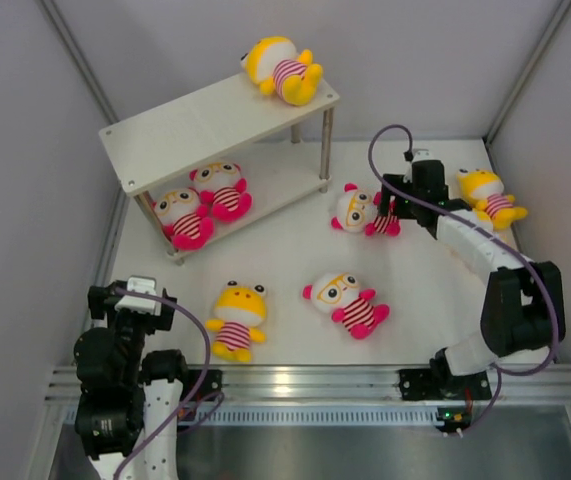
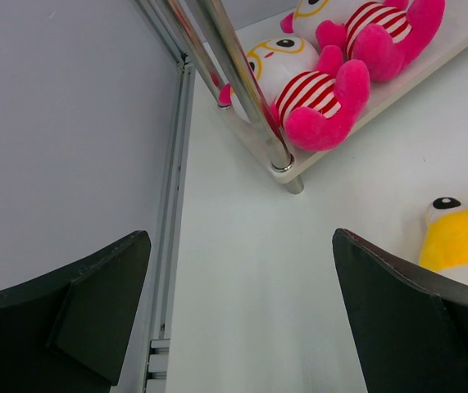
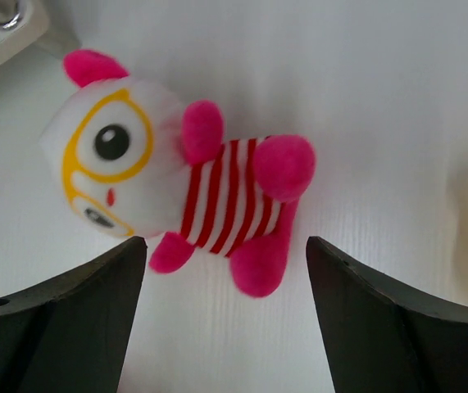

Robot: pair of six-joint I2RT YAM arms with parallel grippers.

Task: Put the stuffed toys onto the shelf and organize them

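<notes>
Right pincer (image 1: 393, 203), seen from above, hangs over a pink-limbed plush animal with white face and striped body (image 1: 363, 212); its spread cannot be told from that view. Away to its left stands the two-tier shelf of off-white boards on metal posts (image 1: 165, 135). A yellow-limbed plush animal (image 1: 283, 68) lies at the far end of the top board, and a careless delivery could knock it off.

At the left wrist, the left pincer (image 2: 240, 237) gapes wide and empty, with a shelf post (image 2: 242, 82) ahead of it.

At the right wrist, the right pincer (image 3: 225, 246) is spread wide and holds nothing. The pink-limbed plush animal (image 3: 184, 196) lies just ahead of it, crosswise. Closing there might catch only a leg, so the soft toy could slip free.

No brand, label or writing is readable.
</notes>
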